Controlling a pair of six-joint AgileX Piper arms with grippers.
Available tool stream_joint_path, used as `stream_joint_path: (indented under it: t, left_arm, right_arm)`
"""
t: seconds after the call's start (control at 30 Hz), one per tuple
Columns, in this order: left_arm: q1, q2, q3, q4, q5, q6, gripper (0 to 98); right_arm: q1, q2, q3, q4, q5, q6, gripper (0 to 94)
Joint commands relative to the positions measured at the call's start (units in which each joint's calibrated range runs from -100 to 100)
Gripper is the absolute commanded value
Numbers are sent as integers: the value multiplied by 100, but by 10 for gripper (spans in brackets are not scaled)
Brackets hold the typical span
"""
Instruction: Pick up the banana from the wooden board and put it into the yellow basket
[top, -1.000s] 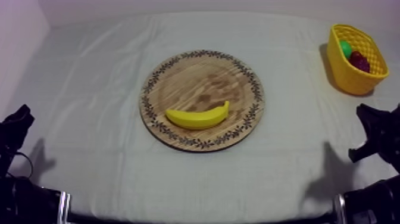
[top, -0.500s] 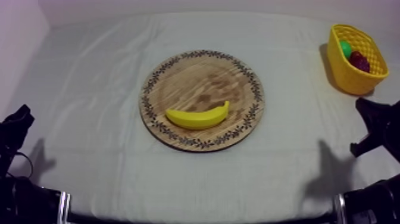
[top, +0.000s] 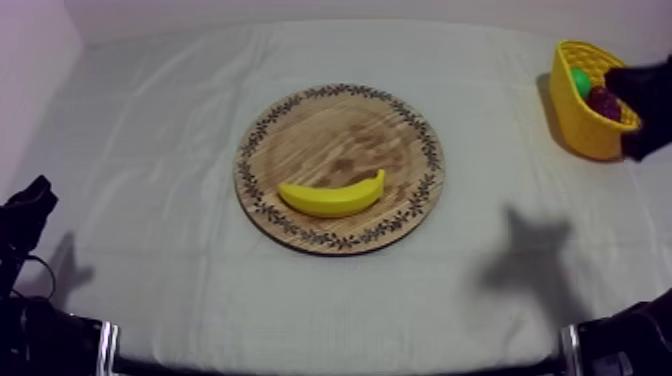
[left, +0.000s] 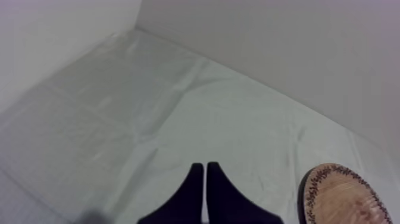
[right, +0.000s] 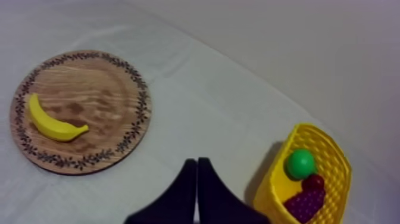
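Pictured at mid-table: the banana, lying on its side on the round wooden board, close to the near rim, touched by neither gripper. Over at the far right corner, the yellow basket. Holds a green fruit, a small red fruit and a bunch of grapes. Right gripper up beside the basket, fingers pressed together into a narrow wedge, gripping nothing. Left gripper low at the table's left edge, likewise closed and empty, well apart from the board.

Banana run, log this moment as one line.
banana on wooden board, untouched | left gripper shut, at rest | right gripper shut, near yellow basket | pick not started
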Motion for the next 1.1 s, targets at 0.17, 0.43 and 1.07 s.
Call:
stream_joint_path:
  t: [0.17, 0.43, 1.07]
  left_arm:
    - [-1, 4, 0, -2, 0, 1, 1]
    - [-1, 4, 0, -2, 0, 1, 1]
    - [-1, 4, 0, -2, 0, 1, 1]
  right_arm:
    - [-671, 2487, -2956, 29, 1421, 48, 2]
    - [-1456, 4115, -4427, 60, 2346, 255, 2]
    - [-2370, 6264, -5323, 2, 2543, 515, 224]
